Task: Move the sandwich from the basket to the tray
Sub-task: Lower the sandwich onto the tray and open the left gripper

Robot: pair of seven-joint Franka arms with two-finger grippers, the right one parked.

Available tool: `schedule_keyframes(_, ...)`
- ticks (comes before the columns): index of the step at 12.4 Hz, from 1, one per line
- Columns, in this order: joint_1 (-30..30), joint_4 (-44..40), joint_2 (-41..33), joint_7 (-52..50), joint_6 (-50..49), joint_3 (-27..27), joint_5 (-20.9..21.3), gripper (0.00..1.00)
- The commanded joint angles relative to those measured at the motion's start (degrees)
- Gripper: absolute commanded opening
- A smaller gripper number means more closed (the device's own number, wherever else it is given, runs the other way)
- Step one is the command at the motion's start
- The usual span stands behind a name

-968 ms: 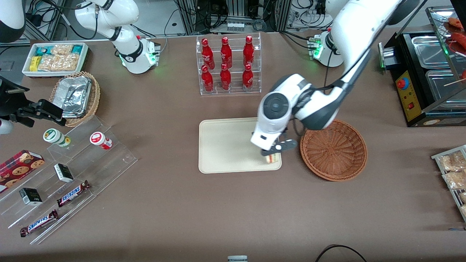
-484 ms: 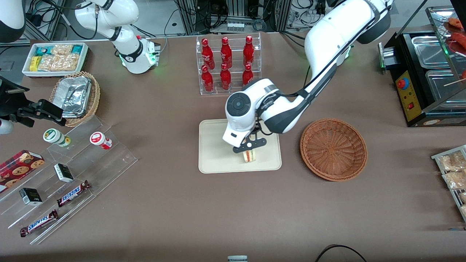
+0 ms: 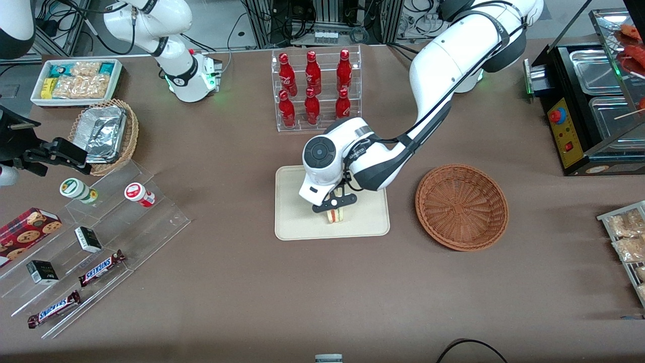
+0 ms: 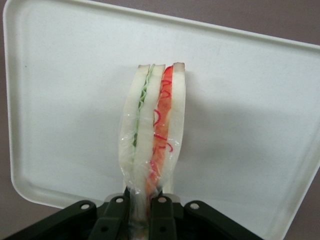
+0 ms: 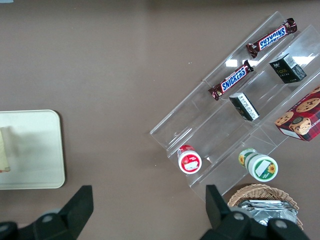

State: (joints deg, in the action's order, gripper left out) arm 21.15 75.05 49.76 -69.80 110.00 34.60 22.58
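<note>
My left gripper (image 3: 334, 205) is over the cream tray (image 3: 292, 222), in its part nearer the front camera, shut on the wrapped sandwich (image 3: 336, 216). In the left wrist view the sandwich (image 4: 152, 130) stands on edge between my black fingers (image 4: 162, 217), its green and red filling showing, over the tray (image 4: 65, 100). I cannot tell whether it touches the tray. The reddish-brown wicker basket (image 3: 461, 206) lies beside the tray toward the working arm's end and holds nothing. The right wrist view shows the tray's edge (image 5: 35, 150) and a sliver of the sandwich (image 5: 4, 150).
A clear rack of red bottles (image 3: 315, 91) stands farther from the front camera than the tray. A clear stepped stand (image 3: 95, 237) with snacks, a foil-filled tan basket (image 3: 103, 133) and a white snack bin (image 3: 75, 80) lie toward the parked arm's end. A black food warmer (image 3: 589, 106) stands toward the working arm's end.
My gripper has carried the sandwich from the tray's edge nearest the basket toward the tray's middle. The basket has stayed put.
</note>
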Motion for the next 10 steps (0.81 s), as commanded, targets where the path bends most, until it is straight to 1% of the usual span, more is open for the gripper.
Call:
schedule_keyframes(1, 0.7, -1.8, 2.2, -2.6, 1.5, 0.3, 1.1, 0.13)
schedule_keyframes(2, 0.7, -1.7, 2.5, -3.7, 1.6, 0.3, 1.0, 0.16)
schedule_keyframes(3, 0.7, -1.7, 2.5, -3.8, 1.6, 0.3, 1.0, 0.33)
schedule_keyframes(4, 0.7, -1.7, 2.5, -4.1, 1.6, 0.3, 0.9, 0.77)
schedule_keyframes(5, 0.7, -1.7, 2.3, -4.3, 1.5, 0.3, 0.8, 1.0)
schedule_keyframes(8, 0.2, -1.9, -0.1, -5.2, 0.0, 0.3, 0.7, 1.0)
schedule_keyframes(10, -0.1, -2.3, -3.1, -5.2, -2.8, 0.4, 0.7, 1.0)
